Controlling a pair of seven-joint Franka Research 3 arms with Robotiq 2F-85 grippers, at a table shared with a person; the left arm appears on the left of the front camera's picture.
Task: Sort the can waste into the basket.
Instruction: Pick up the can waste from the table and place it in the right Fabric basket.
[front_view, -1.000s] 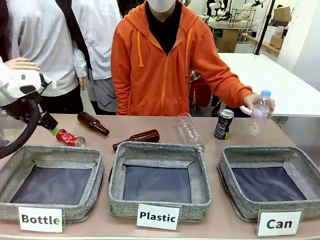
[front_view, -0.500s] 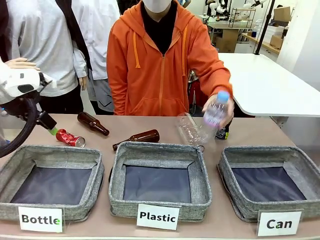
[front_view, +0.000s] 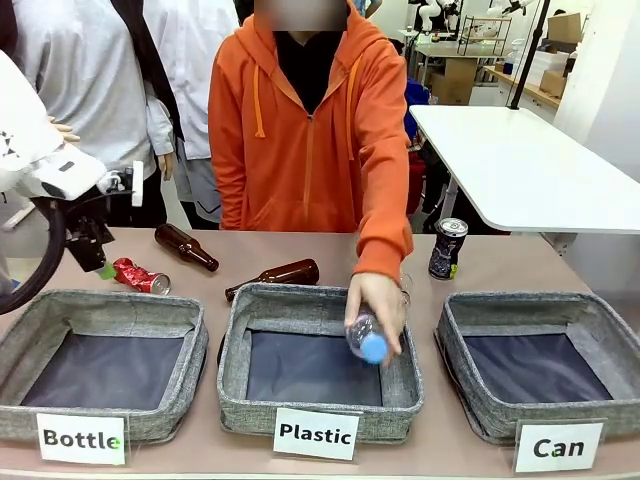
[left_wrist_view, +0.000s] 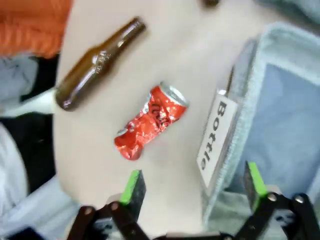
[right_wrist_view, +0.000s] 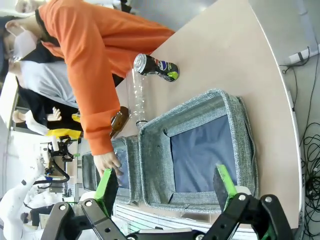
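Three grey woven baskets are lined up along the near edge of the table (front_view: 520, 265): one labelled "Bottle" (front_view: 100, 303) at 8 o'clock in the front view, one labelled "Plastic" (front_view: 300, 298) at 6 o'clock, and the "Can" basket (front_view: 520, 299) at 4 o'clock. Dark lining is seen inside each.

A clear plastic bottle with a blue cap (front_view: 366, 340) is held by the person's hand (front_view: 375, 305) over the Plastic basket. A second clear bottle (right_wrist_view: 136, 97) is seen lying behind that basket.

Two cans are counted, both on the table outside the baskets. The crushed red can (front_view: 140, 276) lies at 1 o'clock from the Bottle basket. The black can (front_view: 447, 248) stands upright at 11 o'clock from the Can basket.

Two brown glass bottles are counted, one (front_view: 186, 247) at 2 o'clock from the red can, the other (front_view: 275, 277) at 11 o'clock from the Plastic basket.

The left hand (left_wrist_view: 194, 182) is released, its fingers spread above the table near the red can. The right hand (right_wrist_view: 166, 184) is released too, nothing grasped, with the Can basket seen beyond it.
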